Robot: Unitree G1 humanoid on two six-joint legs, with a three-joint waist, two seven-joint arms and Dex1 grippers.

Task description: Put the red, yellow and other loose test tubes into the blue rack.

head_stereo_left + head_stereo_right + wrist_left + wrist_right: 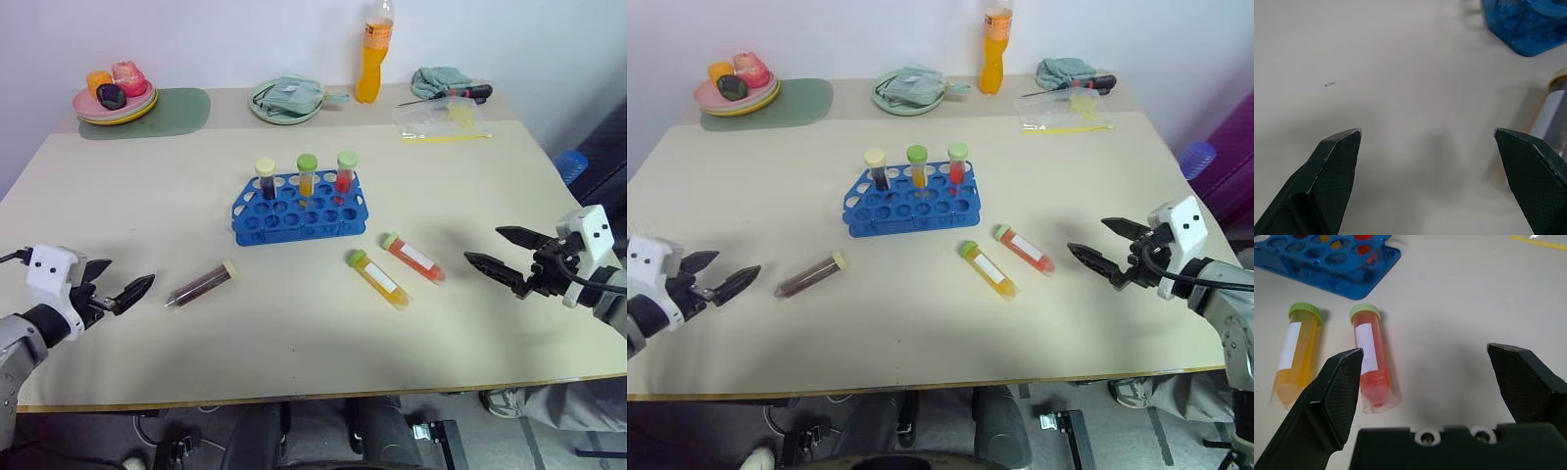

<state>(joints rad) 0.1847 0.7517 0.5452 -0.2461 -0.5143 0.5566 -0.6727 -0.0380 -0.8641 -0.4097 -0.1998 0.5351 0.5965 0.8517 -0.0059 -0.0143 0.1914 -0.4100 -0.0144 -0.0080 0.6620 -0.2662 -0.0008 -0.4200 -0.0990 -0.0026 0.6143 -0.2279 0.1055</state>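
i have both arms out over the worktop (118,362), one at each side, and neither carries anything. my left pincer (116,287) stands spread wide, its two black fingers apart over bare worktop. just ahead of its tips, toward the middle, lies the dark tube (201,284) with a pale cap, on its side and angled, cap end pointing toward the blue rack (300,211). in the left wrist view the tube sits by the finger on that side, near it but not touching as far as i can tell, and a corner of the rack shows beyond.

my right pincer (493,249) is likewise released, fingers wide apart, pointing in toward the middle of the worktop. just in front of its tips lies the red tube (413,258), on its side with its green cap toward the rack. beside that one, further from the pincer, lies the yellow tube (379,279), also green-capped and roughly parallel, the two close but apart. in the right wrist view both tubes show a white label strip.

the rack stands beyond both pincers, about midway between them, holding three upright tubes in its back row: a dark one with a pale cap, a yellow one and a red one with green caps. its other holes show empty.
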